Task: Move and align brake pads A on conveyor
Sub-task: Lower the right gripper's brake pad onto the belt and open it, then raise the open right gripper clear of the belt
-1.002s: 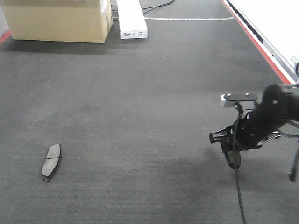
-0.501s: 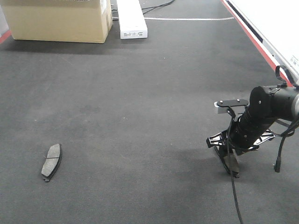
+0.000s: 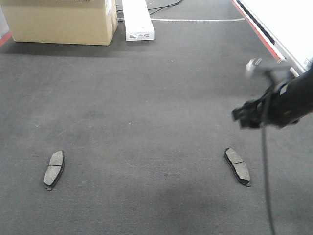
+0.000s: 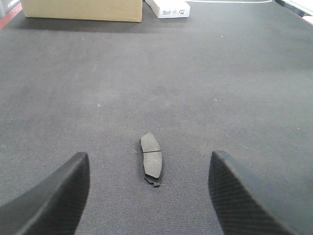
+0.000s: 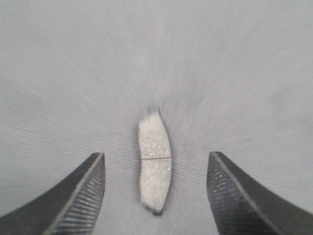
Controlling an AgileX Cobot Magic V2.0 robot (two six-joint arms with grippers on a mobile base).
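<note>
1. You have two brake pads A in sight, both lying flat on the conveyor (image 3: 146,98). The left brake pad (image 3: 54,169) sits near the front-left of the belt and the right brake pad (image 3: 237,166) near the front-right, well apart from each other.
2. Each pad shows its groove across the middle. In the front view, the left one's far end leans slightly right and the right one's far end leans left.
3. Your right claw (image 3: 248,116) hangs in the air above the right brake pad, clear of it and blurred. The right wrist view shows its fingers (image 5: 78,196) spread wide and gripping nothing, with the pad on the belt between them.
4. Your left claw (image 4: 149,156) is also spread wide and empty. The left brake pad lies on the belt ahead of it, untouched.
5. At the belt's far end stands a cardboard box (image 3: 63,22) with a white box (image 3: 137,19) just beside it. A red rail (image 3: 271,49) runs along the right edge.
</note>
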